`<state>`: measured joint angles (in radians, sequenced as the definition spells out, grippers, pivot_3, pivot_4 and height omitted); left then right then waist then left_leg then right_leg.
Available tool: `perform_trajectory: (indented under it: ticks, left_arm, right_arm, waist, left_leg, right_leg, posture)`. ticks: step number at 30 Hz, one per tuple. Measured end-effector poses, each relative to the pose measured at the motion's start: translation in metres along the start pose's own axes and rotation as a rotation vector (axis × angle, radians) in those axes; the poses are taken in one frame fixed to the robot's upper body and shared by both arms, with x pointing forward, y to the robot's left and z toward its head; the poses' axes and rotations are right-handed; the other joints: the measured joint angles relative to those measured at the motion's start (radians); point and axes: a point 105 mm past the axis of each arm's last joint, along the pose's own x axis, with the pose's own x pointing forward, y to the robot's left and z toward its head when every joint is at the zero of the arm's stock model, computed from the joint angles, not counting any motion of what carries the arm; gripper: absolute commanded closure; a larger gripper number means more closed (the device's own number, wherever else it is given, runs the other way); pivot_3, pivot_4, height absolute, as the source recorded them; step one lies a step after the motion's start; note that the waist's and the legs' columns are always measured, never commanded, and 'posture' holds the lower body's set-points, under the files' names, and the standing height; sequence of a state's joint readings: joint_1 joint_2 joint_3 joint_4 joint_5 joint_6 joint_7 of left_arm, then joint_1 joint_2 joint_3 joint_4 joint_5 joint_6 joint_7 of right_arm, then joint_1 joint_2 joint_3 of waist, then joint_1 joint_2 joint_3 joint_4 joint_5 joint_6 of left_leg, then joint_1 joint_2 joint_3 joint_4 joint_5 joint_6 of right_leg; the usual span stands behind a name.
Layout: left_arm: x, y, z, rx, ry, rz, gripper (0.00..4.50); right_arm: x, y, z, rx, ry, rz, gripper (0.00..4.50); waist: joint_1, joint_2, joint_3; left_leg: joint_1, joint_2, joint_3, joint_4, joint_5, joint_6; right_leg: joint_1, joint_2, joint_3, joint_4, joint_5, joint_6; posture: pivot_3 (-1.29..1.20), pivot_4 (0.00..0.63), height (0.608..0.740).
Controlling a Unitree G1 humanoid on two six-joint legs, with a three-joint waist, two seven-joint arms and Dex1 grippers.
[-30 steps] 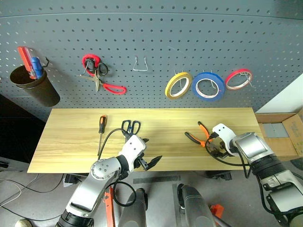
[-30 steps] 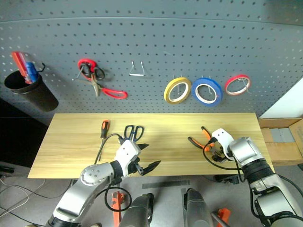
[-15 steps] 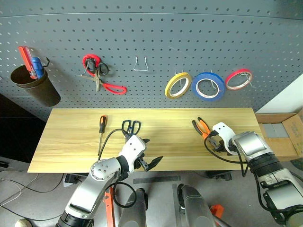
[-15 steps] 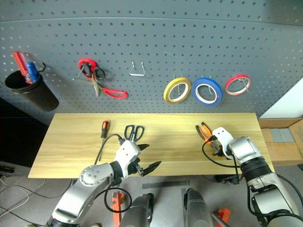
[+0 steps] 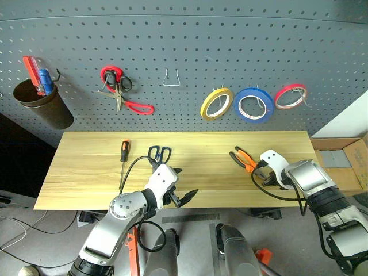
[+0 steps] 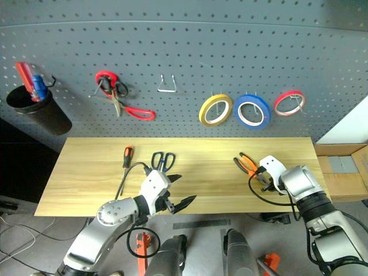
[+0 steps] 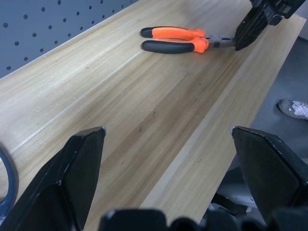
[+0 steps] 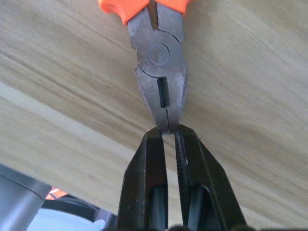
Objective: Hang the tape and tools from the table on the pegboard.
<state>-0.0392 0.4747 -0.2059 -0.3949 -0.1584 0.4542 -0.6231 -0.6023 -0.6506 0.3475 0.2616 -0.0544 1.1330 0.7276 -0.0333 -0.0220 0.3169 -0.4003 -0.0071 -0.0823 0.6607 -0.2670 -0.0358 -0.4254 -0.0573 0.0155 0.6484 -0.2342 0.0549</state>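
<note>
A long tabletop of pale yellow wood planks [image 5: 86,172] stands against a wide dark grey pegboard [image 5: 230,46] dotted with small holes. On the board hang a thin yellow ring of tape [image 5: 216,103], a blue ring [image 5: 253,104] and a red ring [image 5: 290,96] side by side, red-handled scissors [image 5: 123,95], a bare wire hook [image 5: 170,79] and a dark cup [image 5: 45,104] holding red and blue tools.

On the table lie a slim screwdriver with an orange-and-black handle [image 5: 123,154] and, just beside it, dark-handled scissors [image 5: 158,153] — both near the left gripper [image 5: 182,185], whose two black fingers stand wide apart over the near edge, holding nothing.

Toward the right end, orange-and-black-handled pliers [image 5: 244,159] lie with handles pointing toward the board. The right gripper [image 8: 166,139] is clenched on the very tip of their steel nose — seen close in the right wrist view.

Beyond the table's right end sits a cardboard box [image 5: 339,158]; below the near edge, grey floor with cables [image 5: 17,230].
</note>
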Motion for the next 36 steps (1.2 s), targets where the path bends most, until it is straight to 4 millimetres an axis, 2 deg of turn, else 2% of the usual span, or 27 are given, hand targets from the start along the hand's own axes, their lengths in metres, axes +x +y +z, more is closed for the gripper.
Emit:
perform_trajectory:
  ticks: [3, 10, 15, 22, 25, 28, 31, 36]
  left_arm:
    - [0.001, 0.0, 0.001, -0.001, -0.007, 0.001, 0.0]
    - [0.002, 0.0, 0.003, -0.001, -0.013, 0.001, 0.0]
    - [0.001, 0.0, 0.002, -0.002, -0.011, 0.001, 0.0]
    - [0.002, 0.001, 0.002, -0.002, -0.013, 0.003, 0.0]
    - [0.002, 0.001, 0.002, -0.002, -0.013, 0.004, 0.0]
    - [0.002, 0.001, 0.002, -0.003, -0.013, 0.004, 0.0]
    - [0.002, 0.001, 0.002, -0.003, -0.011, 0.004, 0.0]
    - [0.002, 0.001, 0.002, -0.003, -0.011, 0.005, 0.0]
  right_arm:
    - [-0.005, -0.005, 0.0, 0.002, 0.011, -0.008, 3.89]
    - [-0.003, -0.004, 0.0, -0.035, 0.017, 0.0, 1.54]
    - [-0.005, -0.005, 0.004, -0.016, 0.022, -0.001, 1.54]
    - [-0.011, 0.0, 0.044, -0.009, -0.052, -0.007, 1.54]
    - [-0.006, 0.004, 0.052, 0.004, -0.06, -0.006, 1.54]
    - [-0.002, 0.012, 0.057, 0.024, -0.066, 0.02, 0.92]
    - [-0.002, 0.014, 0.062, 0.029, -0.073, 0.02, 0.02]
    - [0.001, 0.018, 0.069, 0.033, -0.073, 0.014, 0.02]
  waist:
    - [-0.001, 0.0, 0.0]
    - [0.0, 0.0, 0.0]
    - [-0.003, 0.0, 0.0]
    - [-0.003, 0.0, 0.0]
    - [0.0, 0.0, 0.0]
    - [0.0, 0.0, 0.0]
    - [0.0, 0.0, 0.0]
    - [0.0, 0.0, 0.0]
  left_leg:
    - [0.0, 0.0, 0.0, 0.0, 0.0, 0.0]
    - [0.0, 0.0, 0.0, 0.0, 0.0, 0.0]
    - [0.0, 0.0, 0.0, 0.0, 0.0, 0.0]
    - [0.0, 0.0, 0.0, 0.0, 0.0, 0.0]
    - [0.0, 0.0, 0.0, 0.0, 0.0, 0.0]
    - [-0.001, 0.0, 0.0, 0.0, 0.0, 0.0]
    - [0.0, 0.0, 0.0, 0.0, 0.0, 0.0]
    - [0.0, 0.0, 0.0, 0.0, 0.0, 0.0]
  right_leg:
    - [0.0, 0.0, 0.0, 0.0, 0.0, 0.0]
    - [0.0, 0.0, 0.0, 0.0, 0.0, 0.0]
    - [0.0, 0.0, 0.0, 0.0, 0.0, 0.0]
    - [0.0, 0.0, 0.0, 0.0, 0.0, 0.0]
    - [0.0, 0.0, 0.0, 0.0, 0.0, 0.0]
    - [0.0, 0.0, 0.0, 0.0, 0.0, 0.0]
    - [0.0, 0.0, 0.0, 0.0, 0.0, 0.0]
    - [-0.001, 0.0, 0.0, 0.0, 0.0, 0.0]
  posture:
    - [-0.02, 0.306, 0.74]
    - [-0.01, 0.305, 0.74]
    - [-0.01, 0.307, 0.74]
    - [-0.01, 0.308, 0.74]
    - [-0.01, 0.307, 0.74]
    - [0.0, 0.308, 0.74]
    - [0.0, 0.308, 0.74]
    - [0.01, 0.306, 0.74]
